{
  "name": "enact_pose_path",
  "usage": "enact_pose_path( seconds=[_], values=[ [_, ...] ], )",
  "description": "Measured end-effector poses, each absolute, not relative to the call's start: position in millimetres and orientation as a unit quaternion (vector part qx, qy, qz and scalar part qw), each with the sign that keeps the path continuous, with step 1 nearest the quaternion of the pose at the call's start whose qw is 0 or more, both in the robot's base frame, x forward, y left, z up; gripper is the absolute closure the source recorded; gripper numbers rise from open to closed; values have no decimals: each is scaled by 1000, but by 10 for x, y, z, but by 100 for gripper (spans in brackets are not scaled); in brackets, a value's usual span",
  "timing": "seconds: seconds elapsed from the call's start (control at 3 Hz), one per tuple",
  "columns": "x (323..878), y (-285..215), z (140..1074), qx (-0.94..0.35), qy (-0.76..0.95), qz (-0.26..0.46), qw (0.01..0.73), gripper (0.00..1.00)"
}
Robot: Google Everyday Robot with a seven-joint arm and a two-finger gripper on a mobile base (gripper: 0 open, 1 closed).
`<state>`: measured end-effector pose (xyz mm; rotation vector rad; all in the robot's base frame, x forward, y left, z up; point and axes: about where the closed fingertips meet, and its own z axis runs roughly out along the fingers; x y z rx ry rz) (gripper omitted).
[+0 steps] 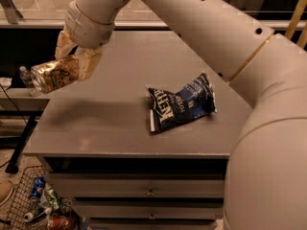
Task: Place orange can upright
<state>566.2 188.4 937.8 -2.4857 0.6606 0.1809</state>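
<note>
The claw (73,63) hangs at the upper left, just past the left edge of the tabletop (110,123), and it is clamped on the orange can (50,76). Its tan fingers (89,63) pinch one end, and the can pokes out to the left, tilted well over on its side rather than upright. The can hangs in the air, touching nothing but the claw, with dark script showing on its dented gold skin. Down at the bottom left a wire basket (17,200) sits on the floor holding a jumble: a blue can (36,188), a greenish can (51,198) and something reddish (57,222) below them. Under the tabletop are grey drawers (120,188), shut, with small handles at their centres. On the grey tabletop there is one item, a crumpled blue chip bag (181,102) lying flat right of centre, well apart from the can. The big cream arm (216,28) sweeps from the right foreground across the top to the claw. Behind the can at far left, a clear water bottle (27,79) stands on a low ledge (12,98). A pale rail (33,24) runs along the back with glass above it, and the room beyond is dim.
</note>
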Motion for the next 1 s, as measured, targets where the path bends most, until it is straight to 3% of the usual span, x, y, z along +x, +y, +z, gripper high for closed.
enact_pose_path(
  seconds=[0.67,1.0],
  values=[
    [5850,1689,9694,-933,121,-112,320,100],
    [5891,1715,9738,-932,91,-131,327,100]
  ],
)
